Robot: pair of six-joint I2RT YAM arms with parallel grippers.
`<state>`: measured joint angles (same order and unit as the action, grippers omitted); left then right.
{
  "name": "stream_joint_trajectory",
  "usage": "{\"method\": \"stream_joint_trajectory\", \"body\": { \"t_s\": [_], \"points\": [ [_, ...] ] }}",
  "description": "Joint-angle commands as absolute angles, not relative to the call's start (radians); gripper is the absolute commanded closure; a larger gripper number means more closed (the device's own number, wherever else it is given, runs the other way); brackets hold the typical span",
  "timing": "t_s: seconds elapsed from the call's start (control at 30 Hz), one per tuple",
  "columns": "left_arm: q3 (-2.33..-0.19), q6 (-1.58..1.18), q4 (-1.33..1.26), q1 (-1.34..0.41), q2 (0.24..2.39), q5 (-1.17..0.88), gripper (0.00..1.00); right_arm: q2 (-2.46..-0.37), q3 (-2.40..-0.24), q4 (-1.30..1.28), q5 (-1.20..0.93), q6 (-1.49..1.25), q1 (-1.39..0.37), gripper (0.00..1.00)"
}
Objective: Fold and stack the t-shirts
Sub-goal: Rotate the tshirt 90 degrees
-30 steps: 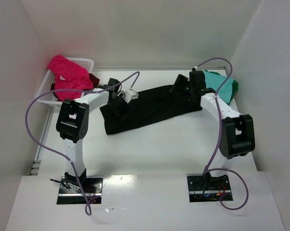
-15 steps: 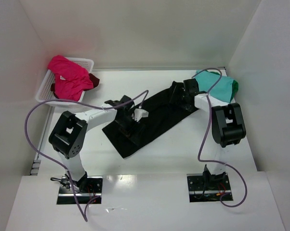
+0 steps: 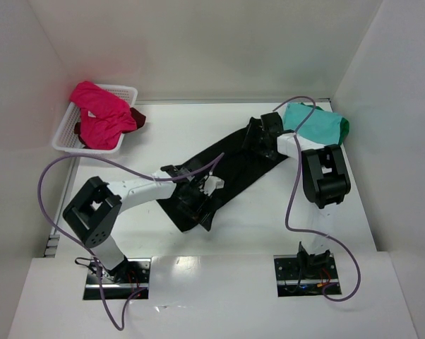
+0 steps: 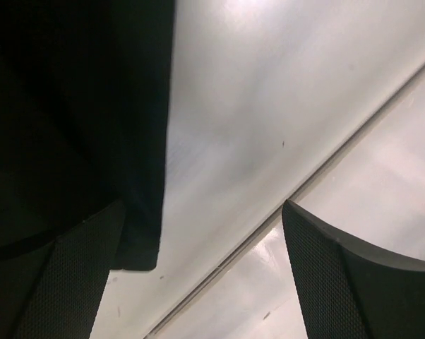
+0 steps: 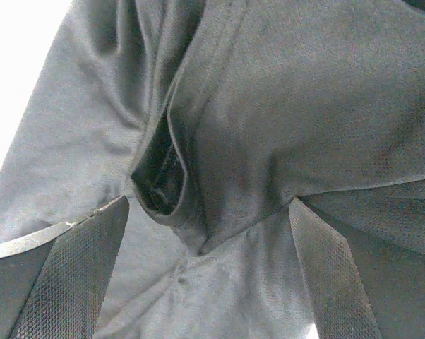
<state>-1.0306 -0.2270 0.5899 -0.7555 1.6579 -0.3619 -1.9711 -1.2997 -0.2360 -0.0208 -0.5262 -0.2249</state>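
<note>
The black t-shirt [image 3: 226, 169] lies stretched diagonally across the table middle. My left gripper [image 3: 200, 195] is low over its near-left end. In the left wrist view it [image 4: 202, 206] is open, and a corner of the black cloth [image 4: 71, 127] lies beside the left finger [image 4: 78, 282]. My right gripper [image 3: 258, 134] is over the shirt's far-right end. In the right wrist view it [image 5: 209, 205] is open, above wrinkled black cloth [image 5: 269, 113] with a folded pocket. A teal t-shirt [image 3: 317, 124] lies on a green one [image 3: 345, 128] at the far right.
A white lattice basket [image 3: 63, 140] at the far left holds a magenta-pink t-shirt [image 3: 98, 113] and a dark red one [image 3: 137, 119]. White walls close in the table on three sides. A seam in the table [image 4: 269, 226] runs near the left gripper.
My left gripper has moved toward the near side and right, and the black shirt's left end came with it, so the shirt lies more diagonal. My right gripper shifted slightly left.
</note>
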Motion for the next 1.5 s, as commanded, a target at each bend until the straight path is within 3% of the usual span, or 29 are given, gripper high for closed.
{"method": "stream_joint_trajectory", "body": {
  "t_s": [0.0,0.3,0.57,0.77,1.03,1.47],
  "points": [
    [-1.092,-0.335,0.573,-0.756,1.585,-0.195,0.01,-2.059,-1.386,-0.23,-0.02,-0.522,-0.247,0.0],
    [-1.15,-0.455,0.64,-0.74,1.509,0.256,0.01,-2.166,-1.529,-0.244,-0.061,-0.531,-0.265,0.0],
    [-1.119,-0.493,0.543,-0.696,1.551,0.33,0.01,-2.276,-1.724,-0.286,-0.129,-0.52,-0.307,0.0],
    [-1.129,-0.474,0.473,-0.696,1.666,0.238,0.01,-2.296,-1.782,-0.305,-0.1,-0.49,-0.321,0.0],
    [-1.089,-0.553,0.44,-0.687,1.719,0.188,0.01,-2.419,-2.012,-0.42,-0.063,-0.426,-0.321,0.0],
    [-0.986,-0.617,0.426,-0.687,1.763,-0.041,0.03,-2.508,-2.098,-0.399,-0.079,-0.412,-0.321,0.0]
  ]
}}
